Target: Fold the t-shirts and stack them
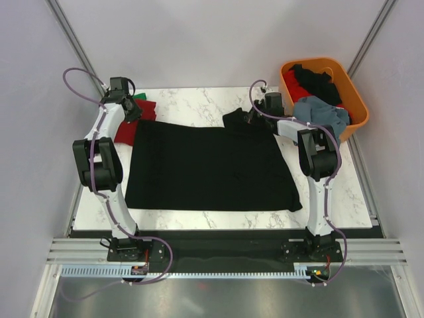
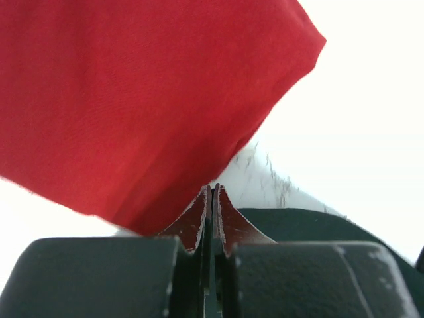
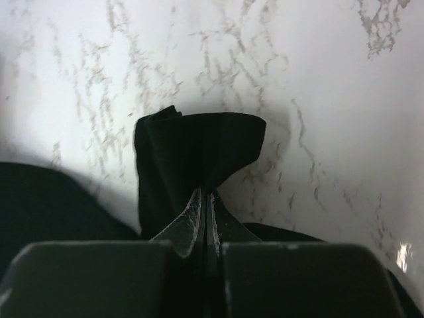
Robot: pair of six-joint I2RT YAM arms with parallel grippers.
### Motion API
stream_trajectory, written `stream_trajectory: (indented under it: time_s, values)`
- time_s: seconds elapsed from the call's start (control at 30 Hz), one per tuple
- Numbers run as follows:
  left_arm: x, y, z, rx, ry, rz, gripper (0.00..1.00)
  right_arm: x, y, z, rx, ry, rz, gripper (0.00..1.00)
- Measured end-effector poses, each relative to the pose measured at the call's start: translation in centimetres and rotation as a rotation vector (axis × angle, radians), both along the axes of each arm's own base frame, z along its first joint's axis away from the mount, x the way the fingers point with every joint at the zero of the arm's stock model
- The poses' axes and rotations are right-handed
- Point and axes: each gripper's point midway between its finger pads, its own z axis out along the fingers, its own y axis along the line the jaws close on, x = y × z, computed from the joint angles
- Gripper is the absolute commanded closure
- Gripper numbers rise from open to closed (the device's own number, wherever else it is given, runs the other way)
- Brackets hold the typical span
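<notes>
A black t-shirt (image 1: 212, 165) lies spread flat on the marble table. My left gripper (image 1: 134, 114) is shut at its far left corner. In the left wrist view (image 2: 212, 189) the black cloth (image 2: 318, 228) runs off the right finger, seemingly pinched by a thin edge. A dark red t-shirt (image 2: 132, 99) lies just beyond the tips, and also shows in the top view (image 1: 124, 130) with a green t-shirt (image 1: 140, 98) behind it. My right gripper (image 1: 254, 117) is shut on the bunched far right sleeve (image 3: 195, 152) of the black t-shirt.
An orange basket (image 1: 360, 109) stands at the far right corner, holding black (image 1: 318, 81) and red cloth (image 1: 295, 83). A grey-blue t-shirt (image 1: 322, 114) hangs over its near rim. Grey walls close in the table on three sides.
</notes>
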Motion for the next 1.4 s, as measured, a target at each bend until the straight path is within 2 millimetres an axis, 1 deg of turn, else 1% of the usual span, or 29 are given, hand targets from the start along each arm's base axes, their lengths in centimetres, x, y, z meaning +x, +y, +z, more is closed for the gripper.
stream_trajectory:
  time_s: [0.1, 0.2, 0.3, 0.37, 0.43, 0.53, 0.67, 0.77, 0.87, 1.0, 1.1, 1.23, 1.4]
  values:
    - [-1.4, 0.0, 0.4, 0.003, 0.005, 0.003, 0.98, -1.3, 0.0, 2.4, 0.004, -0.034, 0.030, 1.00]
    - [-2.8, -0.1, -0.3, 0.003, 0.031, 0.006, 0.98, -2.4, 0.0, 4.9, 0.000, -0.074, 0.056, 1.00]
    - [-4.3, -0.2, -1.1, 0.001, 0.063, 0.008, 0.98, -4.0, -0.4, 7.2, -0.011, -0.112, 0.076, 1.00]
    - [-5.1, -0.3, -1.4, -0.004, 0.075, 0.012, 0.98, -5.4, -0.7, 8.4, -0.019, -0.127, 0.084, 1.00]
    - [-5.9, -0.4, -1.4, -0.007, 0.081, 0.014, 0.98, -6.7, -1.1, 9.0, -0.029, -0.133, 0.088, 1.00]
    - [-7.2, -0.4, -1.0, -0.007, 0.078, 0.016, 0.98, -9.2, -1.8, 9.1, -0.040, -0.119, 0.088, 1.00]
    - [-8.8, -0.2, -0.4, -0.006, 0.067, 0.024, 0.98, -12.9, -2.7, 8.8, -0.050, -0.082, 0.084, 1.00]
    - [-10.3, 0.1, -0.7, 0.002, 0.072, 0.036, 0.98, -15.4, -3.4, 8.8, -0.057, -0.071, 0.076, 1.00]
    - [-11.8, 0.5, -1.5, 0.016, 0.087, 0.052, 0.98, -17.7, -4.3, 9.3, -0.066, -0.070, 0.063, 1.00]
    - [-13.8, 1.0, -2.8, 0.031, 0.112, 0.076, 0.98, -20.0, -5.3, 10.1, -0.078, -0.086, 0.037, 1.00]
    - [-14.7, 1.5, -3.0, 0.036, 0.113, 0.092, 0.98, -21.6, -6.0, 9.9, -0.090, -0.076, 0.021, 1.00]
    - [-15.1, 2.4, -2.3, 0.050, 0.079, 0.118, 0.98, -23.5, -6.9, 9.9, -0.108, -0.062, -0.006, 1.00]
    - [-15.4, 2.8, -1.5, 0.062, 0.038, 0.131, 0.98, -24.6, -7.8, 10.8, -0.107, -0.062, -0.055, 1.00]
